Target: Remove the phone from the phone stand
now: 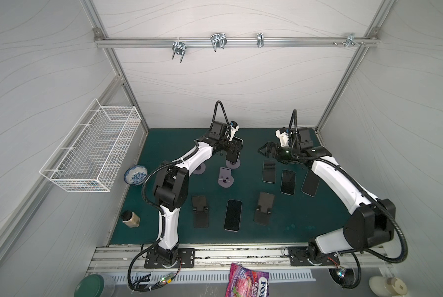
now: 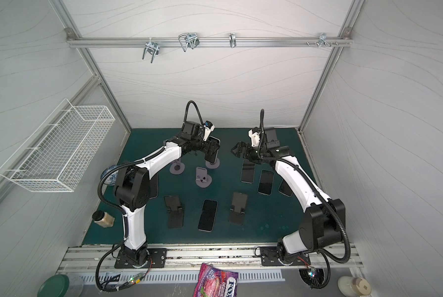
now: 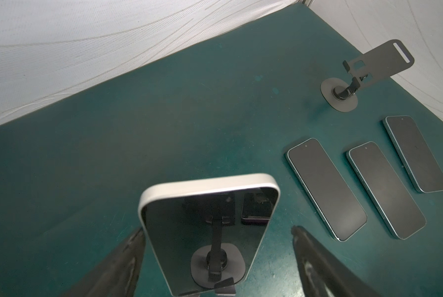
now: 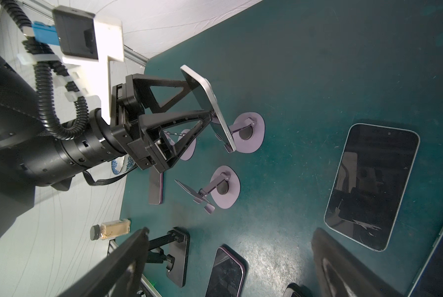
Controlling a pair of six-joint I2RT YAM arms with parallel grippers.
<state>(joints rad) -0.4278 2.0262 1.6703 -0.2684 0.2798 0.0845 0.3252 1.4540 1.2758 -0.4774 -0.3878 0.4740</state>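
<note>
Presently, phone (image 4: 207, 95) rests on its phone stand (image 4: 251, 140).

Basket (image 1: 99, 144), bowl (image 1: 135, 175), spice jar (image 1: 131, 219)

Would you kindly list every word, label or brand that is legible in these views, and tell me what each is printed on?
"FOX": large white letters on the purple snack bag at the front edge, in both top views.
"BERRIE": on the same bag, beside the brand; the word is cut off by the picture's edge.
Smaller print on that bag: too blurred to read.
Spice jar: no legible label.
Nothing else bears readable text.
</note>
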